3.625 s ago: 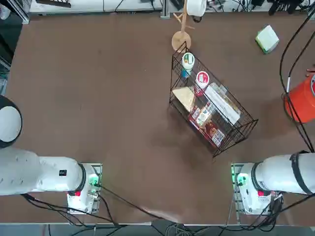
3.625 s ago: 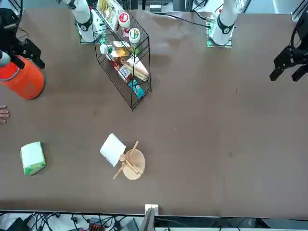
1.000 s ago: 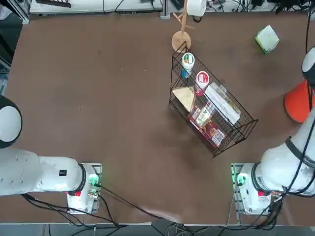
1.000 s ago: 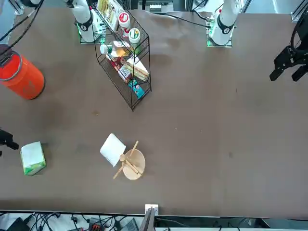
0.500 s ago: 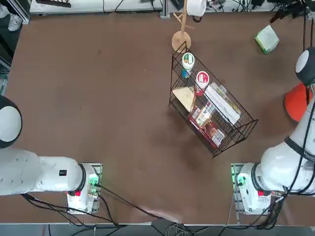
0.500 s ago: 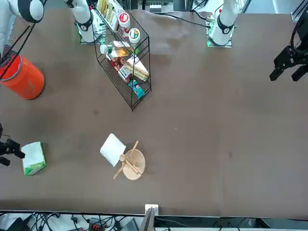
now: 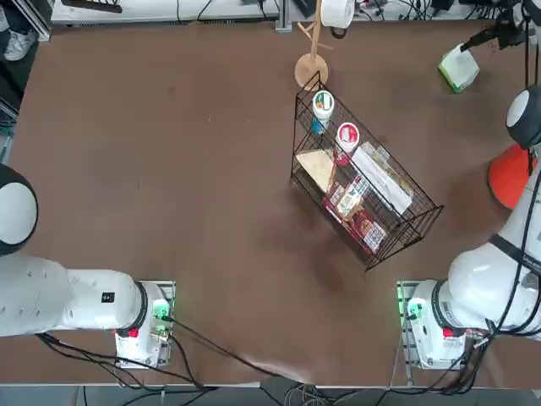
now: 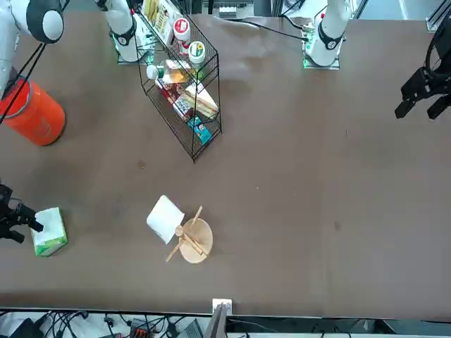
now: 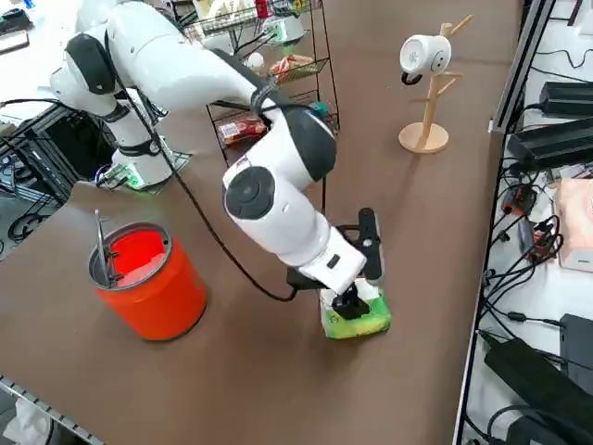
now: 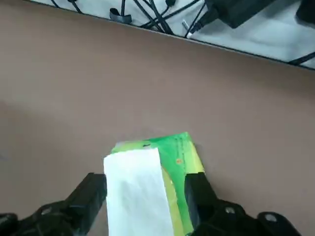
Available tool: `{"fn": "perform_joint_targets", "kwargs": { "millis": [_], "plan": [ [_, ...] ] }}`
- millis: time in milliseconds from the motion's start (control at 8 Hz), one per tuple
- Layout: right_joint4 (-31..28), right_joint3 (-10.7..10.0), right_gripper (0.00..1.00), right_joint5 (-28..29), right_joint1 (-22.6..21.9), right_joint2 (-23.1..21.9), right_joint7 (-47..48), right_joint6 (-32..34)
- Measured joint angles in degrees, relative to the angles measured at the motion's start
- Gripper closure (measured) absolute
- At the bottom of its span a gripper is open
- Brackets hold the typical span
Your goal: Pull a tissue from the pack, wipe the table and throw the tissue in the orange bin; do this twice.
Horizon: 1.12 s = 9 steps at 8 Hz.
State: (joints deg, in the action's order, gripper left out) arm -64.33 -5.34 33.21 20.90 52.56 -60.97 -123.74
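Dark-brown table (image 7: pixel 169 169) fills the top view, with the black wire rack (image 7: pixel 363 194) near centre and the orange bin (image 7: pixel 511 176) at about three o'clock on the right edge. Up at roughly two o'clock sits the pack (image 7: pixel 458 68), and the right gripper (image 10: pixel 145 196) hovers right over it, fingers (image 10: pixel 91 194) spread wide either side of the white tissue (image 10: pixel 140 191) on top. Best play, I'd say: come straight down, centre on that white sheet, pinch only the tissue and not the green wrapper, then lift gently so the pack doesn't ride up.
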Motion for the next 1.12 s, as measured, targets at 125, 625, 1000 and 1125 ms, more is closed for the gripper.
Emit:
{"fn": "perform_joint_targets", "kwargs": {
  "millis": [125, 625, 1000, 1125],
  "plan": [
    [0.0, 0.0, 0.05, 1.5, 0.0, 0.3, -0.1, 0.0],
    [0.0, 0.1, 0.15, 4.9, 0.1, 1.4, -0.1, -1.3],
    [0.0, 0.5, 0.19, 5.0, 0.1, 1.8, -0.1, -2.4],
    [0.0, 0.8, 0.23, 5.3, 0.1, 1.8, -0.1, -2.6]
  ]
}}
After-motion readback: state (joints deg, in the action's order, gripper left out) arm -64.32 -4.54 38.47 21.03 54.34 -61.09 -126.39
